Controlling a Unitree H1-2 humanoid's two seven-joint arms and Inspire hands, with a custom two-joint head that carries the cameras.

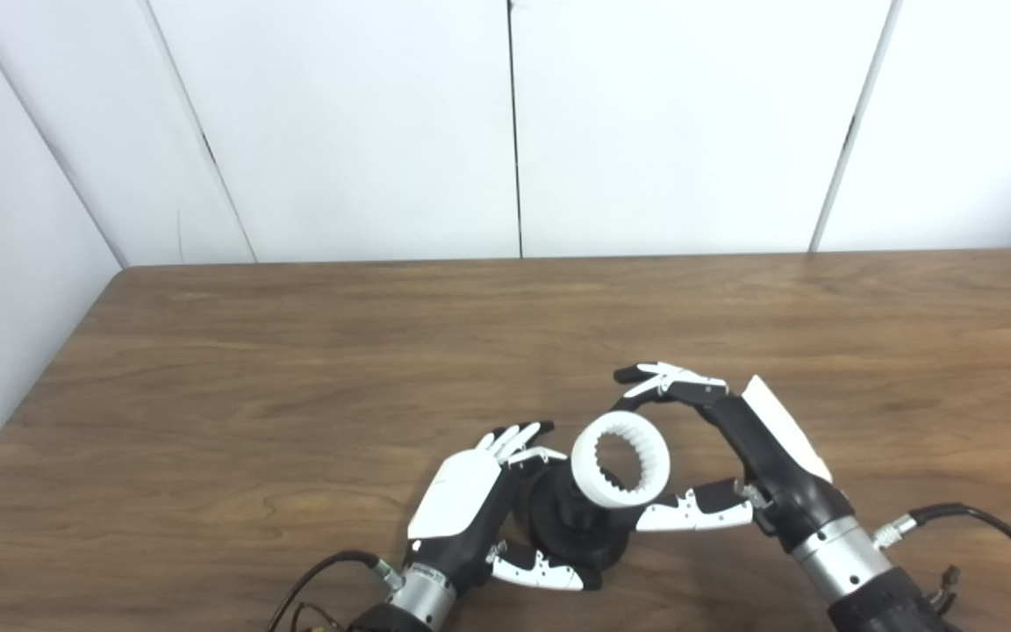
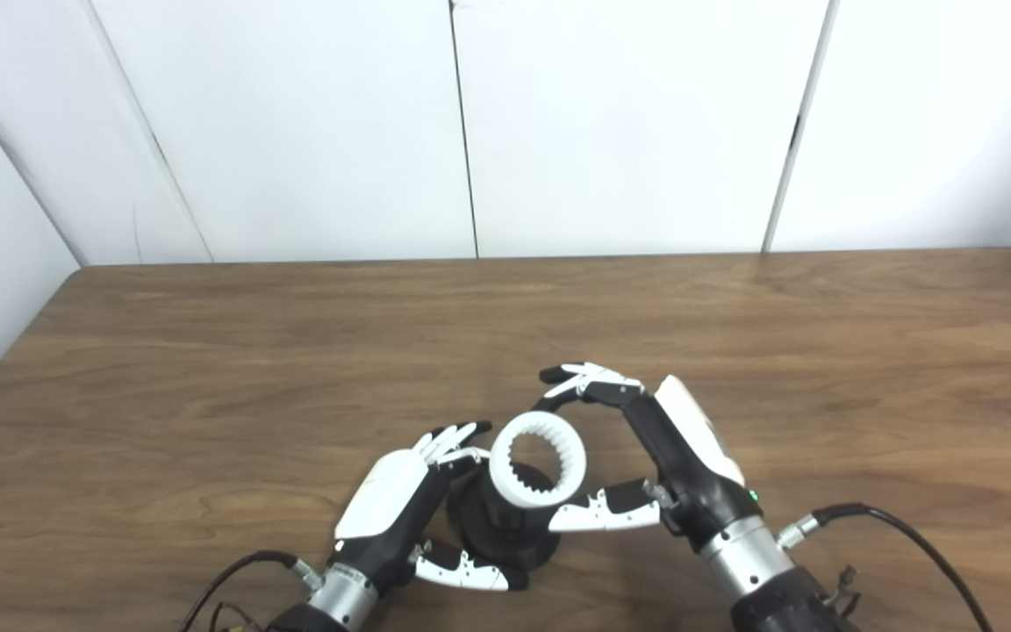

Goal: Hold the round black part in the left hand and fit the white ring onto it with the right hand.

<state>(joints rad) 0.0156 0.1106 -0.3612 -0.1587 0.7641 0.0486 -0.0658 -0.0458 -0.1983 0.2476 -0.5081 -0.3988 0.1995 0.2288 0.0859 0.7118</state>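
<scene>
Your left hand [image 1: 470, 505] wraps round black part [image 1: 571, 535] resting on table [image 1: 295, 395], near front edge. Your right hand [image 1: 734, 448] pinches white ring [image 1: 620, 460], tilted, held above part.

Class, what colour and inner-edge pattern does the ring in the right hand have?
The ring is white, with teeth around its inner edge; the left eye view shows it best.
</scene>
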